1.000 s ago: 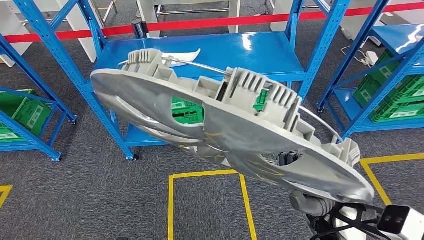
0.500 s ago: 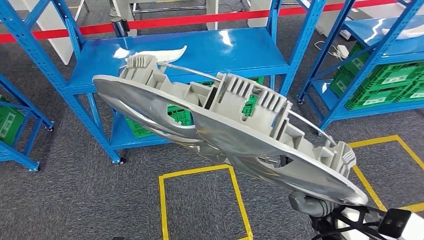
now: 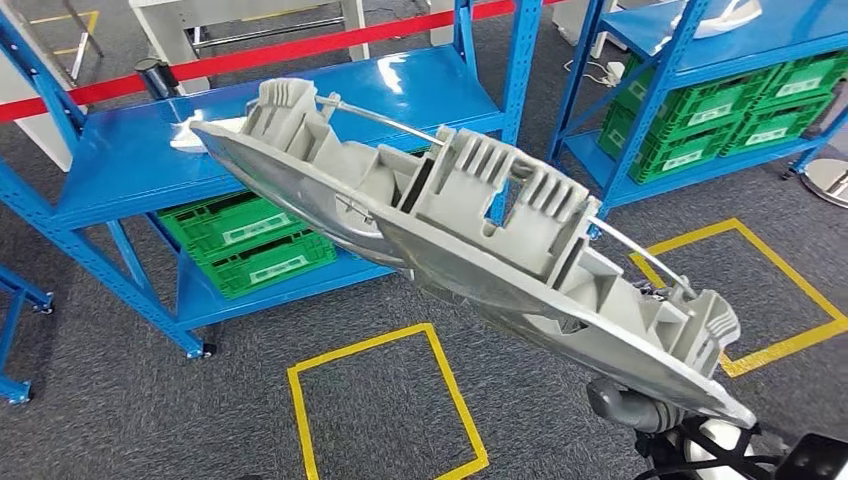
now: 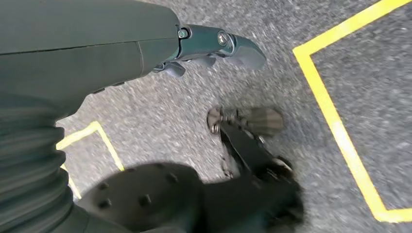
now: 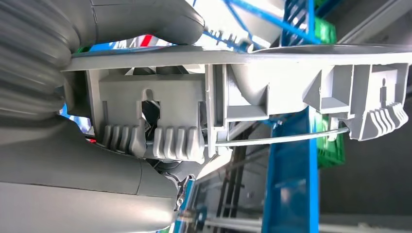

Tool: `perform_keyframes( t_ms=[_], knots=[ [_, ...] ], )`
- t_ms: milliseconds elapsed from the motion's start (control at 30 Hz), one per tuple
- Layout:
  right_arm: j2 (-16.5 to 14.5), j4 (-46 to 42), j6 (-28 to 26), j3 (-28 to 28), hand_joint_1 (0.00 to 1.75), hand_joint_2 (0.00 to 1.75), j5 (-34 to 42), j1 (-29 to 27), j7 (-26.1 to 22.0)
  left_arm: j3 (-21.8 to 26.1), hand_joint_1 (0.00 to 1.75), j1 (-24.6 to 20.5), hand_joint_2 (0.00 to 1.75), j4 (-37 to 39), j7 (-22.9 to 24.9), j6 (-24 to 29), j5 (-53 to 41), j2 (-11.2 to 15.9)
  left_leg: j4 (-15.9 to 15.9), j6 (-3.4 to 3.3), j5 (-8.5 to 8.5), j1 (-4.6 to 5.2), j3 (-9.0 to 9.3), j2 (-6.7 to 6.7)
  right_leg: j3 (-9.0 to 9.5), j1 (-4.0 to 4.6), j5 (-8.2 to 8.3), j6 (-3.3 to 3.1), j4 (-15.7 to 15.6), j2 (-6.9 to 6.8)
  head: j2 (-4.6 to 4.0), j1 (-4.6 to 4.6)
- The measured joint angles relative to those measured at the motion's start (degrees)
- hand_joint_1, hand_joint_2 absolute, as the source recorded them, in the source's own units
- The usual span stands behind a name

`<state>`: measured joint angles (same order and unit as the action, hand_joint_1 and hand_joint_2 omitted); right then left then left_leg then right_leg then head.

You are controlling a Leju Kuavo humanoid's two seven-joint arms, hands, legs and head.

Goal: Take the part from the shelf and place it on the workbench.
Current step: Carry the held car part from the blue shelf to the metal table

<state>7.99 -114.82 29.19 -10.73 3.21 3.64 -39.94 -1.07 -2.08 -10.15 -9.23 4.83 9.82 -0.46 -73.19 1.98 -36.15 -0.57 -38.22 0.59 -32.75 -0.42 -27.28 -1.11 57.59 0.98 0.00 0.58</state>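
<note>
On the far left of the head view, a blue steel shelf rack [image 3: 120, 160] stands on the grey carpet floor [image 3: 120, 400], its upper deck carrying a small white curved piece [image 3: 190, 135] near the back edge, partly hidden behind the carried part. Green plastic crates [image 3: 250, 245] sit on the rack's lower deck. A red barrier tape [image 3: 260, 55] runs behind the rack. A yellow taped square [image 3: 385, 400] marks the floor in front of it. Across the middle of the view, the long grey plastic part with a silvery curved face and ribbed mounting brackets [image 3: 470, 260] is held in the air, tilted, its high end over the rack's deck and its low end toward the robot's right side; a thin metal rod [image 3: 390, 120] runs along its upper edge. It touches neither shelf nor any bench. The right hand [image 5: 97, 145] grips the part at its low end: in the right wrist view the thick thumb lies over the part's flat edge and the palm presses under the ribbed bracket. Further right, a second blue rack [image 3: 640, 90] holds more green crates [image 3: 720, 110]. The left hand [image 4: 214, 46] hangs above the carpet, holding nothing, its fingers showing partly curled; whether they are spread apart cannot be told.
</note>
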Motion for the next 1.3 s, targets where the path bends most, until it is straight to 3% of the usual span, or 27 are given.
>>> perform_keyframes(
  t_ms=[33,67,100,167,233,300,333,400,467,533,567,600,633,700,767,833,900,967,1000,1033,1067,1133,1200,1267,1300],
  knots=[
    [0.1,-0.1,-0.2,0.0,1.75,1.75,0.0,-0.1,0.0,0.0,0.0,0.1,1.75,0.0,0.3,0.3,-0.1,0.0,-1.3,0.02,0.02,0.0,-0.63,-0.12,-0.01,0.01,0.02,0.01,0.0,0.69,0.0,0.02],
    [0.3,-0.3,-0.5,0.0,1.75,1.75,-0.1,-0.2,0.0,0.0,0.0,0.1,1.75,0.0,0.7,0.5,-0.2,0.1,-0.2,-0.03,1.27,-0.03,-0.15,-0.23,0.01,-0.01,0.02,0.05,0.1,1.4,0.0,0.04],
    [0.4,-0.6,-0.8,0.0,1.75,1.75,-0.1,-0.4,0.1,0.0,0.0,0.1,1.75,0.0,1.1,0.8,-0.3,0.1,3.0,-0.11,3.34,-0.1,1.32,-0.57,0.05,-0.05,0.01,0.15,0.2,2.1,0.0,0.07],
    [0.7,-1.3,-1.4,0.0,1.75,1.75,-0.2,-1.0,0.0,0.0,0.0,0.1,1.75,0.1,2.4,1.4,-0.8,0.2,10.9,-0.38,6.72,-0.41,4.9,-3.09,-0.12,-0.08,-0.06,0.6,0.5,3.39,0.0,0.08],
    [0.9,-2.2,-2.1,0.0,1.75,1.75,-0.6,-1.8,0.0,0.0,0.0,0.1,1.75,0.2,4.1,1.8,-1.2,0.3,14.5,-0.71,7.4,-0.49,6.42,-5.11,-0.65,-0.17,0.1,1.39,0.6,4.55,0.0,0.08],
    [1.3,-3.0,-2.4,0.0,1.75,1.75,-0.9,-3.0,0.0,0.0,0.0,0.1,1.75,0.3,5.8,2.1,-1.4,0.2,14.7,-1.32,7.42,-0.32,6.49,-4.36,-1.08,-0.4,0.37,2.28,0.6,5.65,0.0,0.07],
    [1.6,-3.3,-2.4,0.0,1.75,1.75,-1.0,-3.6,0.0,0.0,0.0,0.2,1.75,0.3,6.5,2.3,-1.4,0.2,14.9,-1.71,7.53,-0.34,6.57,-3.71,-1.29,-0.4,0.23,2.64,0.8,5.2,0.0,0.02],
    [2.4,-3.8,-2.4,0.0,1.75,1.75,-1.1,-4.3,0.0,0.0,0.0,0.2,1.75,0.3,7.2,2.9,-1.3,0.1,15.3,-2.49,7.72,-0.5,6.72,-2.27,-2.88,-0.26,-1.68,3.21,4.0,2.6,0.0,-0.31],
    [3.0,-4.1,-2.5,0.0,1.75,1.75,-1.2,-4.7,0.0,0.0,0.0,0.4,1.75,0.3,7.3,3.4,-1.0,0.1,15.3,-2.92,7.63,-0.38,6.72,-0.76,-6.47,-0.23,-5.26,3.64,11.2,0.2,0.0,-0.63],
    [3.5,-4.2,-2.5,0.0,1.75,1.75,-1.3,-5.3,0.0,0.0,0.0,0.7,1.75,0.3,7.1,3.8,-0.9,0.1,15.2,-2.99,7.5,-0.29,6.71,0.83,-9.18,-0.34,-6.82,3.9,16.6,-0.23,0.0,-0.7],
    [3.7,-4.3,-2.4,0.0,1.75,1.75,-1.4,-5.5,0.0,0.0,0.0,0.8,1.75,0.3,6.9,3.8,-0.8,0.0,15.2,-2.97,7.42,-0.28,6.72,1.58,-9.0,-0.37,-6.03,3.92,16.3,-0.37,0.0,-0.73],
    [3.9,-4.3,-2.2,0.0,1.75,1.75,-1.5,-5.5,0.1,0.0,0.0,0.8,1.75,0.3,6.5,3.9,-0.7,-0.1,15.1,-2.9,7.33,-0.27,6.76,2.24,-7.59,-0.38,-4.39,3.86,13.7,-0.71,0.0,-0.78],
    [4.0,-4.3,-2.0,0.0,1.75,1.75,-1.5,-5.5,0.1,0.1,0.0,0.7,1.75,0.3,6.0,3.9,-0.4,-0.3,15.0,-2.79,7.2,-0.26,6.82,2.83,-5.28,-0.35,-2.48,3.71,9.5,-1.56,0.0,-0.83],
    [4.1,-4.3,-1.5,0.0,1.75,1.75,-1.3,-5.2,0.1,0.3,0.0,0.5,1.75,0.2,5.0,3.6,0.1,-0.6,14.7,-2.29,6.87,-0.01,6.93,3.77,-1.62,-0.03,-0.34,3.08,2.7,-3.38,0.0,-0.89],
    [4.3,-4.3,-0.9,0.0,1.75,1.75,-0.6,-4.7,0.0,0.6,0.0,0.3,1.75,0.1,4.0,3.2,0.3,-0.8,14.7,-1.65,6.69,0.2,7.08,4.6,-0.94,0.34,-0.2,2.36,0.9,-3.64,0.0,-0.88],
    [4.4,-4.3,-0.3,0.1,1.75,1.75,0.1,-4.1,0.0,0.9,0.0,0.0,1.75,0.0,3.0,2.7,0.4,-1.0,14.7,-1.03,6.55,0.12,7.3,4.97,-1.05,0.2,0.1,1.71,0.6,-2.59,0.0,-0.86],
    [4.5,-4.3,0.1,0.1,1.75,1.75,0.4,-3.3,0.0,1.1,0.0,-0.2,1.75,-0.1,1.9,2.3,0.4,-1.0,12.3,-0.47,4.73,-0.05,6.4,3.02,-0.94,-0.19,0.47,1.07,0.2,-1.64,0.0,-0.63],
    [4.5,-4.2,0.0,0.1,1.75,1.75,0.4,-2.7,0.0,1.3,0.0,-0.1,1.75,-0.1,1.1,2.1,0.5,-1.0,5.5,-0.14,0.99,-0.17,3.38,0.56,-0.92,-0.33,0.61,0.72,0.1,-0.66,0.0,-0.28],
    [4.5,-4.2,-0.2,0.1,1.75,1.75,0.4,-2.7,0.0,1.3,0.0,0.0,1.75,-0.1,1.0,2.0,0.5,-0.9,1.8,-0.05,-0.54,-0.18,1.65,0.1,-0.93,-0.31,0.63,0.67,0.1,-0.09,0.0,-0.19],
    [4.5,-4.2,-0.4,0.1,1.75,1.75,0.3,-2.7,0.0,1.3,0.0,0.1,1.75,-0.1,0.9,1.9,0.4,-0.8,-0.6,0.01,-1.14,-0.18,0.45,-0.1,-0.93,-0.3,0.62,0.66,0.2,0.54,0.0,-0.15],
    [4.5,-4.2,-0.6,0.1,1.75,1.75,0.2,-2.8,0.0,1.3,0.0,0.2,1.75,0.0,1.0,1.9,0.3,-0.6,-1.0,0.03,-0.51,-0.21,0.19,-0.2,-0.91,-0.31,0.63,0.67,0.2,1.23,0.0,-0.13],
    [4.4,-4.2,-1.1,0.1,1.75,1.75,0.0,-2.9,0.1,1.4,0.0,0.3,1.75,0.0,1.3,1.9,0.0,-0.1,4.8,-0.02,3.56,-0.39,2.72,-0.98,-0.86,-0.42,0.58,0.86,0.4,2.63,0.0,-0.06],
    [4.3,-4.2,-1.6,0.1,1.75,1.75,-0.1,-3.0,0.0,1.4,0.0,0.3,1.75,0.1,1.8,2.2,-0.1,0.3,12.0,-0.18,6.34,-0.66,5.86,-3.3,-1.09,-0.37,0.5,1.4,0.8,3.88,0.0,0.01],
    [4.2,-4.3,-2.3,0.1,1.75,1.75,-0.3,-3.4,0.0,1.4,0.0,0.3,1.75,0.2,2.3,2.3,-0.1,0.7,14.2,-0.66,6.47,-0.63,6.78,-4.32,-1.49,-0.35,0.65,2.19,0.8,4.96,0.0,-0.01],
    [4.2,-4.3,-2.7,0.1,1.75,1.75,-0.5,-3.8,0.0,1.4,0.0,0.3,1.75,0.2,2.5,2.3,-0.2,0.8,14.3,-1.06,6.57,-0.51,6.8,-3.74,-1.64,-0.45,0.81,2.63,0.7,5.5,0.0,-0.03]
  ],
)
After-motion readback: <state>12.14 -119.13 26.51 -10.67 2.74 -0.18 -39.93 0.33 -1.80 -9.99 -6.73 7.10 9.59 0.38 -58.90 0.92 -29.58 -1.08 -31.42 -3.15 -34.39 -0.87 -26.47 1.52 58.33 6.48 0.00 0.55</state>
